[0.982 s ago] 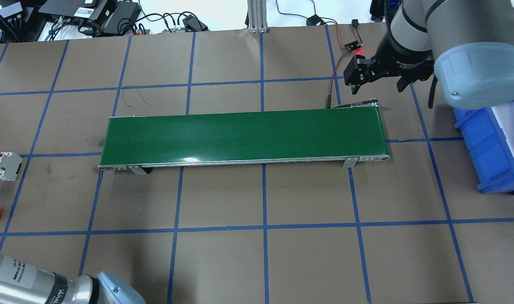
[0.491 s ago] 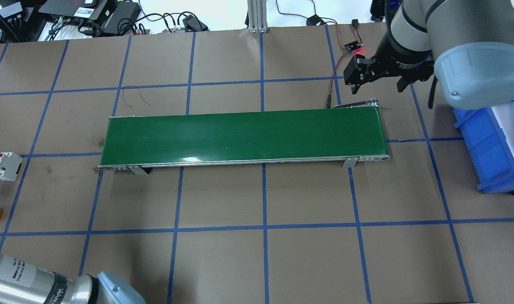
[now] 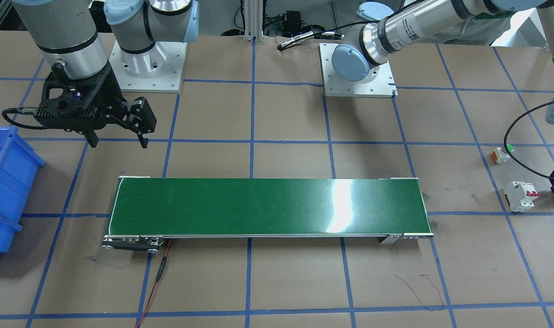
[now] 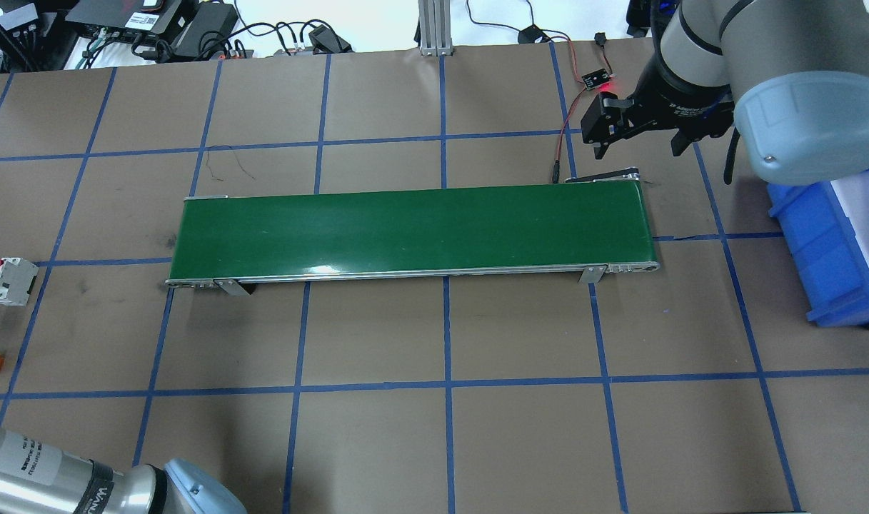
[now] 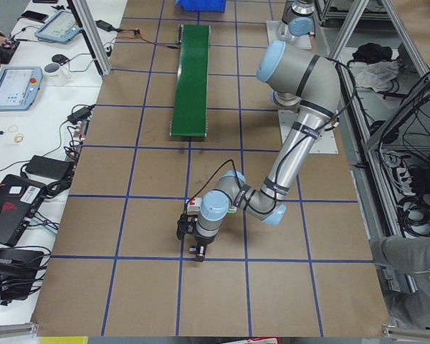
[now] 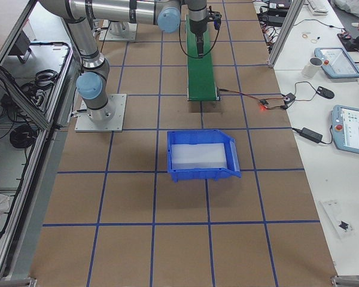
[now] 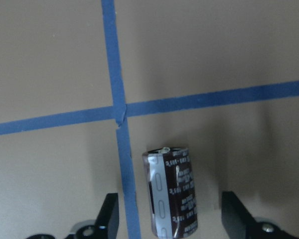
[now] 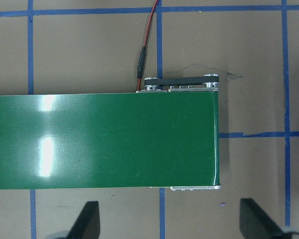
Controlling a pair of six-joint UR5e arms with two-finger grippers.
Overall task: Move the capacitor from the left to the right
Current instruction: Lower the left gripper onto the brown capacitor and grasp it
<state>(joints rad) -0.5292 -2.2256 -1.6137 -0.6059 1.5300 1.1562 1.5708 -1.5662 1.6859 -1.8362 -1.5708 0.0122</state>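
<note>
We lower our wide-open, empty left tool straight down so the capacitor sits in the middle, then squeeze gently.

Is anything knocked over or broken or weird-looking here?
Nothing looks broken or spilled. The one odd thing is the capacitor: it seems to lie on its side on the table, right beside a blue tape line, not standing up. The left gripper is open with a finger on each side, not touching it.
</note>
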